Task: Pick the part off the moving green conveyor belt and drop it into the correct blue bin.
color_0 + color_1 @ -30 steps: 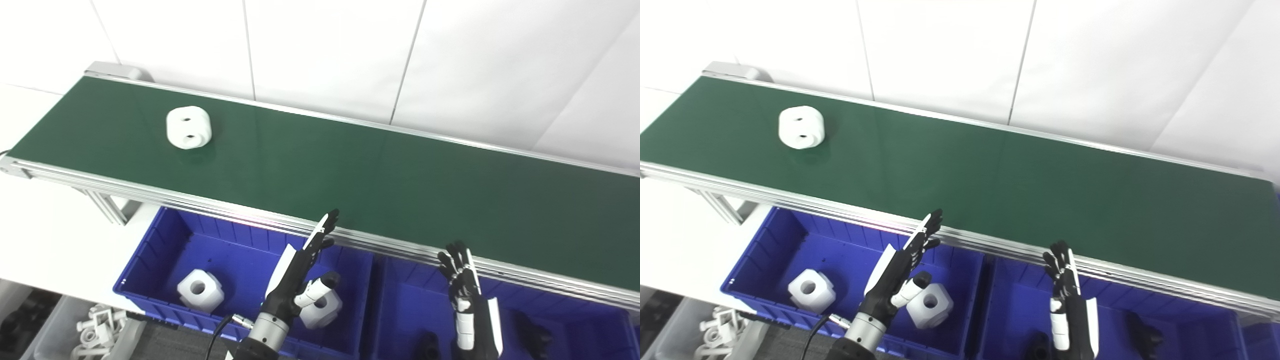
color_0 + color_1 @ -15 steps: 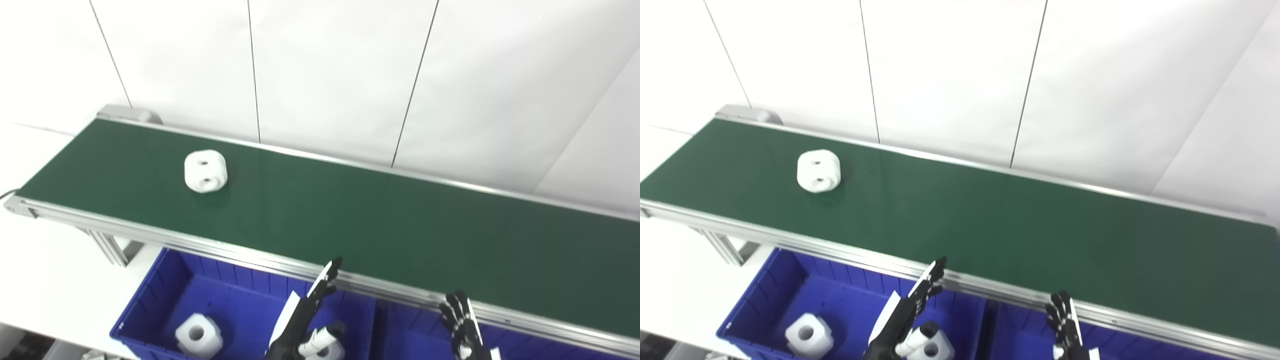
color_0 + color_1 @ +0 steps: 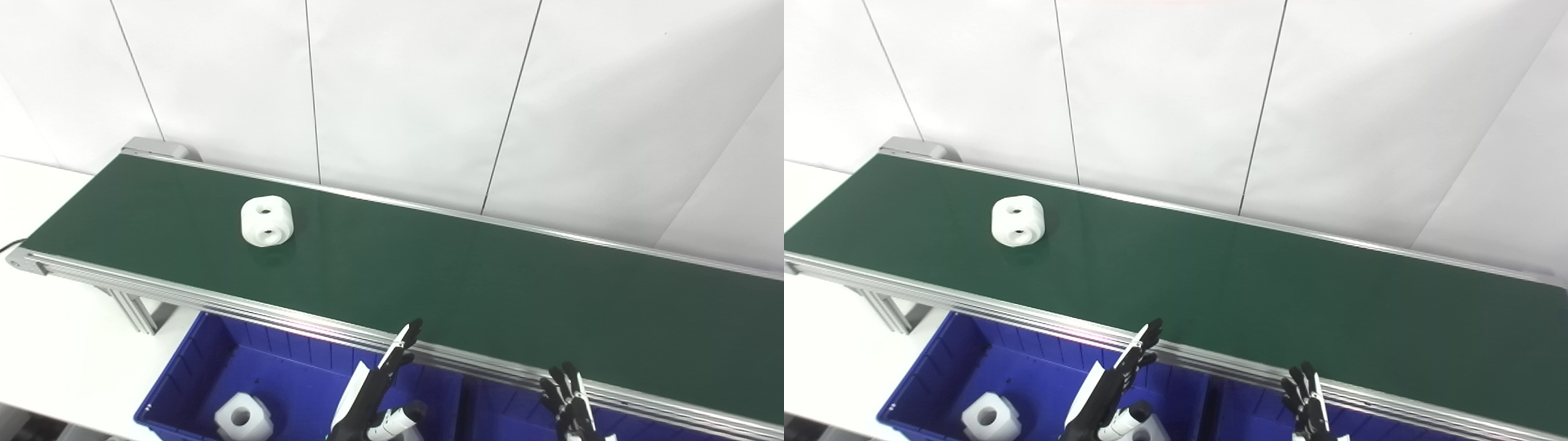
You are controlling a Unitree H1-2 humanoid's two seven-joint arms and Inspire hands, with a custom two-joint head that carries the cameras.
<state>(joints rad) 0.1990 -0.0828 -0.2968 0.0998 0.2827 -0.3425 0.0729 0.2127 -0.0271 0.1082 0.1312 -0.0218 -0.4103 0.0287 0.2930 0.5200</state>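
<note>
The chunky white plastic part with two round holes (image 3: 266, 220) sat on the left of the long green conveyor belt (image 3: 465, 275). It looked hard, light and smooth, best held by its sides. Below, the left hand (image 3: 376, 392) and the right hand (image 3: 569, 401) were open and empty over the blue plastic bins (image 3: 202, 361), by a white wall (image 3: 404, 92)

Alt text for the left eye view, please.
A white part with two holes lies on the green conveyor belt, toward its left end. Below the belt's near rail, the open left hand and open right hand hang over blue bins, holding nothing.
</note>
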